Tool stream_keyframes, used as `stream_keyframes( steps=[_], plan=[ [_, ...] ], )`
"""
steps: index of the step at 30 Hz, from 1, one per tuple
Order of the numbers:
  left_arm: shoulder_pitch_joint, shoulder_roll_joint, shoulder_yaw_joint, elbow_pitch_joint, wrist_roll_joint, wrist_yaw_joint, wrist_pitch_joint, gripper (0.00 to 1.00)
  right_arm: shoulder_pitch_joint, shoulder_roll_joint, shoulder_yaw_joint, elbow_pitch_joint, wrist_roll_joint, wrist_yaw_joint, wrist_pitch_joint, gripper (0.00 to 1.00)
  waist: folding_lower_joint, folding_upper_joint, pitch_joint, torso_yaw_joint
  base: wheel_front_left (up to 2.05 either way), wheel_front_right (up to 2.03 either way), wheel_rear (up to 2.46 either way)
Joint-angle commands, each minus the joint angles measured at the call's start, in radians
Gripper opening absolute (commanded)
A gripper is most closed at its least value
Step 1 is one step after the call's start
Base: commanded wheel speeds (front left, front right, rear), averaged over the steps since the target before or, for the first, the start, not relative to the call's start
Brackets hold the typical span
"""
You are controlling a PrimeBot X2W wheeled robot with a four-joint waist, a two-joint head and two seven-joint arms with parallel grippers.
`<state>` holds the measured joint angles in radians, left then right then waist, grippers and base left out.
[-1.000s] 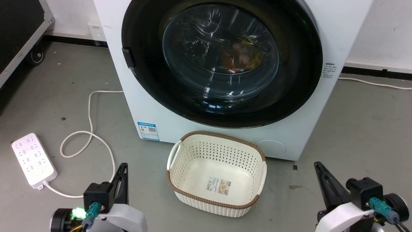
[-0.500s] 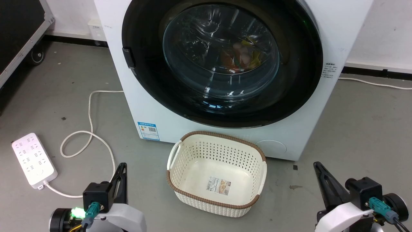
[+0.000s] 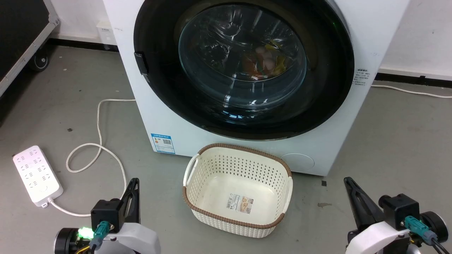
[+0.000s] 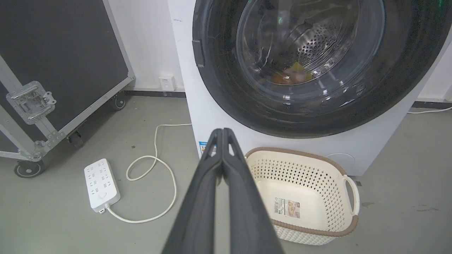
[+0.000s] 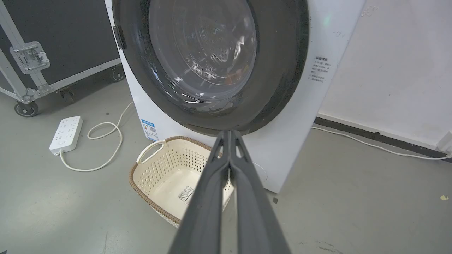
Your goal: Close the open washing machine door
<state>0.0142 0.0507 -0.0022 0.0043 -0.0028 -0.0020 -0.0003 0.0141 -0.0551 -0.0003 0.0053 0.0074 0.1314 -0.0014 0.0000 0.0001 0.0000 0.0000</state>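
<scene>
- The washing machine door (image 3: 159,91) lies flush against the front of the washing machine (image 3: 169,130); its top edge is cut off.
- Coloured items (image 3: 265,61) behind the glass are blurred by reflections.
- The basket (image 3: 243,146) holds 1 label.
- The left gripper (image 4: 223,131) and right gripper (image 5: 229,132) are pinched together, empty.

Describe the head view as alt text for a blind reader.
A white washing machine with its round black door closed, colourful items behind the glass. A cream basket sits on the floor before it; the left gripper and right gripper rest shut below.
</scene>
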Motion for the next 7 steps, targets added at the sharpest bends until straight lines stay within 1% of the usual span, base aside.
stream_keyframes(
  steps=[1, 7],
  plan=[
    [-0.014, 0.0, 0.002, -0.004, 0.003, 0.002, 0.0, 0.0, -0.014, 0.005, 0.0, -0.005, -0.007, -0.001, 0.001, 0.0, 0.0, -0.0001, 0.0, 0.0, 0.0, 0.0, 0.0],
    [-0.014, 0.0, 0.002, -0.004, 0.003, 0.002, 0.0, 0.0, -0.014, 0.005, 0.0, -0.005, -0.007, -0.001, 0.001, 0.0, 0.0, -0.0001, 0.0, 0.0, 0.0, 0.0, 0.0]
  ],
)
